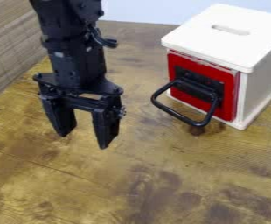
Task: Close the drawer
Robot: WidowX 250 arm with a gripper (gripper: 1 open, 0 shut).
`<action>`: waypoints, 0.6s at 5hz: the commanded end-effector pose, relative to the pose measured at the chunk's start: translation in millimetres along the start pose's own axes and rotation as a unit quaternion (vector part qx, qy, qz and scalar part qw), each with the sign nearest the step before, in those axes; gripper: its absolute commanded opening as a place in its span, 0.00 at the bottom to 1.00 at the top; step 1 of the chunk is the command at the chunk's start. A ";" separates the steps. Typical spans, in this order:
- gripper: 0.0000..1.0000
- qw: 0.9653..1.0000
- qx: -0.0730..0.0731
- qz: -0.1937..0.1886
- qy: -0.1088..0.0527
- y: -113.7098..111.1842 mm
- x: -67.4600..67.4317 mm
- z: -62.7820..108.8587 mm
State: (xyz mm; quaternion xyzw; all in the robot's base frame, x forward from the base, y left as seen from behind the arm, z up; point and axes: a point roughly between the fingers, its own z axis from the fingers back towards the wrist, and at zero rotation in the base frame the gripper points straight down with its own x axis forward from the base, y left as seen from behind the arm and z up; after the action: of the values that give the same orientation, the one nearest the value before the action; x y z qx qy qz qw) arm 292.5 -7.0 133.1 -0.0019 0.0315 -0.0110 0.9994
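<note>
**Drawer's off to the right, claw is hanging open over bare wood**

So here's what you've got on your screen. Your gripper (84, 129) sits left of center, black, pointing down at the table (162, 188). The two fingers (59, 115) are spread apart with a clear gap between them and nothing in that gap, so you're holding nothing. The tips look like they're just above the wood or close to it; you can't really tell from this angle whether they touch. The arm (68, 35) runs up from the claw and out of the top edge of the view.

The drawer (202, 83) is over on the right side, red front facing left toward your claw. It's set in a small white cabinet (232, 39) that has a shallow slot-like recess on its top face. The red front seems to sit a bit forward of the white box edge, but how far it's pulled out is hard to read from here. On the red face there's a black bracket (197, 86), and a big black loop handle (177, 109) hangs from it, drooping down and out toward the table, its lower end near or on the wood.

Your claw and that handle are apart, with a strip of open tabletop between them. The handle is to the right of the claw's nearer finger. The table itself is worn, stained wood, darker in patches toward the bottom of the view.
</note>
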 end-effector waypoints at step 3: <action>1.00 1.000 0.005 -0.015 -0.009 10.8 12.4 13.1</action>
State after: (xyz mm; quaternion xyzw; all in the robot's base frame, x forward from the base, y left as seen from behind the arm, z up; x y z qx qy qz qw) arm 299.9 -2.3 125.8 -0.0013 0.0575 -0.0306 0.9979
